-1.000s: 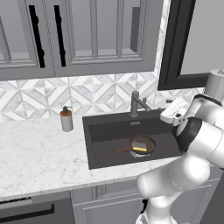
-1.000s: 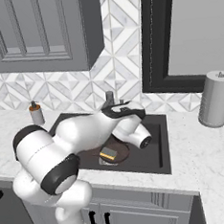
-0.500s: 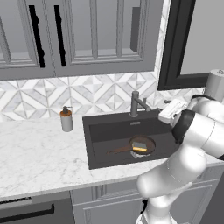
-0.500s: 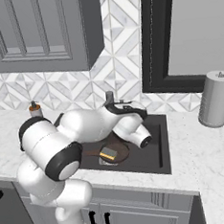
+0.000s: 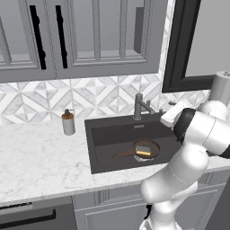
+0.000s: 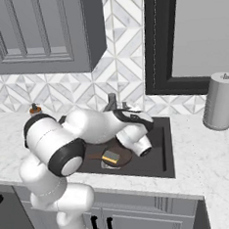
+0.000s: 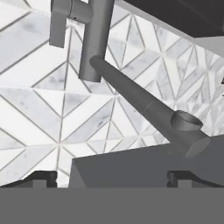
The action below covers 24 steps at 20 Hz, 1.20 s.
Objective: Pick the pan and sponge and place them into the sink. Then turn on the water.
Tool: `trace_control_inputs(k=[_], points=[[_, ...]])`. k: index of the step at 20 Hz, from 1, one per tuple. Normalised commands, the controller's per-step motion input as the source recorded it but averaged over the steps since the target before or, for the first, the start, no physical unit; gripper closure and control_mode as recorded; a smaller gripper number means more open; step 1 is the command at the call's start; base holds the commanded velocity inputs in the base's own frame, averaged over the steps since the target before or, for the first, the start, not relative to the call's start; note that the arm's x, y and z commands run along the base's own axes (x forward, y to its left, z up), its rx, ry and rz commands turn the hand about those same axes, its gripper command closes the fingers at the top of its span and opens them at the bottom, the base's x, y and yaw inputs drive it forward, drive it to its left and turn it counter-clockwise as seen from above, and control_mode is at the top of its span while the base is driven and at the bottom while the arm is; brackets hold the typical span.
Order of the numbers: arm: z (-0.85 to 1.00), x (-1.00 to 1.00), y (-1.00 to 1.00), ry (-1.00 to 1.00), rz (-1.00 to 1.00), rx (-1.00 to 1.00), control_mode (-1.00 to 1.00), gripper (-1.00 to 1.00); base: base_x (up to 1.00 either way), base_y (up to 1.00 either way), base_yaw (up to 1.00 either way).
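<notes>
The pan (image 5: 143,150) lies in the sink (image 5: 108,134), over the drain, in front of the faucet (image 5: 140,107). Its long thin handle points away from the faucet, toward the side where the soap bottle (image 5: 68,122) stands on the white surface (image 5: 40,161). The sponge (image 5: 143,150) sits on top of the pan, yellow with a dark top. From the other side the sponge (image 6: 110,157) shows on the pan (image 6: 106,156) too, just under the big white arm.

So both things look like they are in the sink now. No blue water comes from the spout. The step in hand seems to be turning on the water.

The end effector (image 7: 112,177) is close to the faucet (image 7: 131,83) and faces it. Its two dark finger tips stand wide apart and hold nothing. The spout runs slanting across between them, with its round mouth off to one side. The small flat lever of the faucet sits on the side of the post, far from the finger tips.

Next, I think the arm needs to get to that lever on the side of the faucet and push it to the side. It should go slow, so it hits the lever and not the spout.
</notes>
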Motion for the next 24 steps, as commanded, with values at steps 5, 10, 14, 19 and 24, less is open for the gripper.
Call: trace_control_inputs(k=[5, 10, 14, 19, 24], points=[[-0.02, 0.18, 0.0, -0.11, -0.01, 0.09, -1.0, -1.0, 0.0, 0.0, 0.0], [-0.02, 0.18, -0.04, -0.02, 0.0, 0.07, -1.0, -1.0, 0.0, 0.0, 0.0], [-0.17, 0.15, -0.06, 0.0, 0.0, 0.02, -1.0, -1.0, 0.0, 0.0, 0.0], [-0.29, 0.05, -0.03, 0.0, 0.0, 0.0, -1.0, -1.0, 0.0, 0.0, 0.0], [-0.13, 0.02, -0.01, 0.0, 0.0, 0.01, -1.0, -1.0, 0.0, 0.0, 0.0]])
